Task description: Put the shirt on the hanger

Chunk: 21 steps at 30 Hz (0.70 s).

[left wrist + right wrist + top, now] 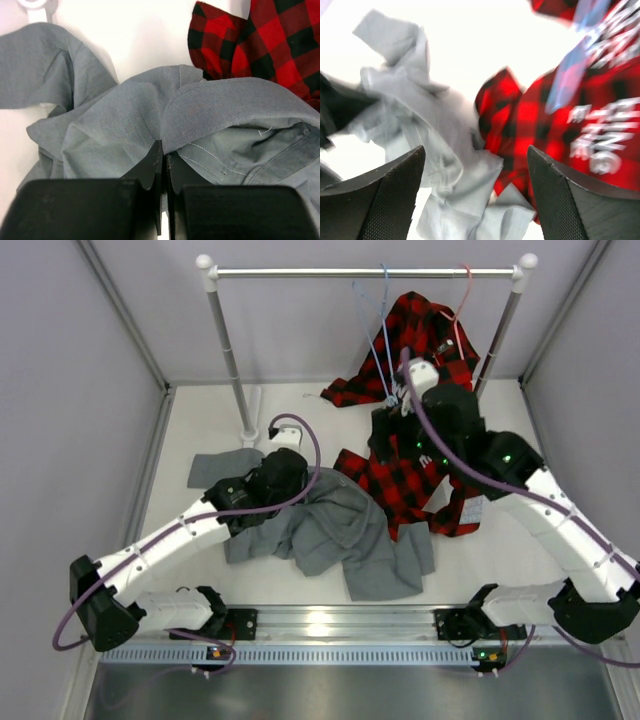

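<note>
The grey shirt (340, 530) lay crumpled on the white counter (200, 430), at its near middle, with one sleeve spread toward the left. The left hand (162, 150) was raised above the counter at the shirt's left part, its fingers pressed together and clamped on a fold of grey cloth beside the collar. In the left wrist view the collar band curved over the fingertips, with stitching and a button showing on the placket.

The light-blue hanger (378, 340) hung by its hook from the rail (300, 272) at the back, well apart from the shirt. A red-and-black plaid shirt (405, 480) lay just to the right of the grey one, touching its edge. The right hand (475, 150) hovered above the plaid cloth with its fingers spread wide apart and nothing between them.
</note>
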{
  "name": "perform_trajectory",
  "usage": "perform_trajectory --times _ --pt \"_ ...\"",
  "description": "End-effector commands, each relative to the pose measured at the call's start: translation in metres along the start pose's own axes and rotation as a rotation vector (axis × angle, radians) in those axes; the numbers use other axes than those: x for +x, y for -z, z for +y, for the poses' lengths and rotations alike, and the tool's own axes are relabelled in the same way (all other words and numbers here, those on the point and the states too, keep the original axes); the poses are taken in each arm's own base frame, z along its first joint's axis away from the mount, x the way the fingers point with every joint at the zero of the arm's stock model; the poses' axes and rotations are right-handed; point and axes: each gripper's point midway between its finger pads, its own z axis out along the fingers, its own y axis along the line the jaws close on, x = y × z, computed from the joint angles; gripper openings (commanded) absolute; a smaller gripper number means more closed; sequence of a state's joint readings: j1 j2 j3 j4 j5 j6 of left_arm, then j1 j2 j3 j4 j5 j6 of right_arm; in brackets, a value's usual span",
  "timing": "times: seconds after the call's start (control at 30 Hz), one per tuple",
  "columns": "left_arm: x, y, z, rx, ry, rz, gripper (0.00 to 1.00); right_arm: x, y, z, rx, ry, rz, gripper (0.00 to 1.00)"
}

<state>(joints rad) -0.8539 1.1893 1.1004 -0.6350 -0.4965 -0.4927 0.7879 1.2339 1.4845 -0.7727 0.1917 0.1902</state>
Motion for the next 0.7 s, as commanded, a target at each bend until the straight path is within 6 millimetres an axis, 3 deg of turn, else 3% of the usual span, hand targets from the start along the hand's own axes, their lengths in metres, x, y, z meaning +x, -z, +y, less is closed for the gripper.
perform_trajectory --times 0.0,0.03,0.07,0.13,0.17,0.27,0.37,0.43,0.47,0.57,0.67 --pt "0.009 0.001 -0.002 0.018 0.036 0.032 0.00 -0.043 0.024 -0.040 0.135 0.013 -0.036 0.80" --pt "0.014 0.000 -0.001 0.017 0.041 0.042 0.00 -0.046 0.012 -0.046 0.157 0.039 -0.008 0.80" --pt "0.016 0.001 -0.001 0.023 0.046 0.044 0.00 -0.066 0.019 -0.057 0.185 0.031 -0.048 0.80" --pt "0.020 0.001 -0.001 0.022 0.055 0.052 0.00 -0.072 0.004 -0.066 0.194 0.062 -0.021 0.80" --pt "0.022 0.001 0.002 0.013 0.057 0.056 0.00 -0.085 0.005 -0.078 0.212 0.045 -0.044 0.80" --pt "0.023 0.003 0.007 -0.008 0.076 0.048 0.00 -0.092 -0.018 -0.083 0.173 0.048 -0.017 0.77" --pt "0.021 0.007 0.012 -0.016 0.102 0.028 0.00 -0.092 -0.043 -0.087 0.162 0.048 0.013 0.64" --pt "0.020 0.010 0.014 -0.024 0.108 0.020 0.00 -0.088 -0.057 -0.091 0.166 0.041 0.036 0.51" --pt "0.019 0.011 0.016 -0.029 0.108 0.018 0.00 -0.090 -0.059 -0.096 0.174 0.037 0.034 0.45" --pt "0.020 0.012 0.018 -0.035 0.100 0.021 0.00 -0.091 -0.070 -0.096 0.164 0.035 0.042 0.42" --pt "0.022 0.013 0.020 -0.041 0.094 0.023 0.00 -0.092 -0.077 -0.096 0.160 0.035 0.040 0.25"
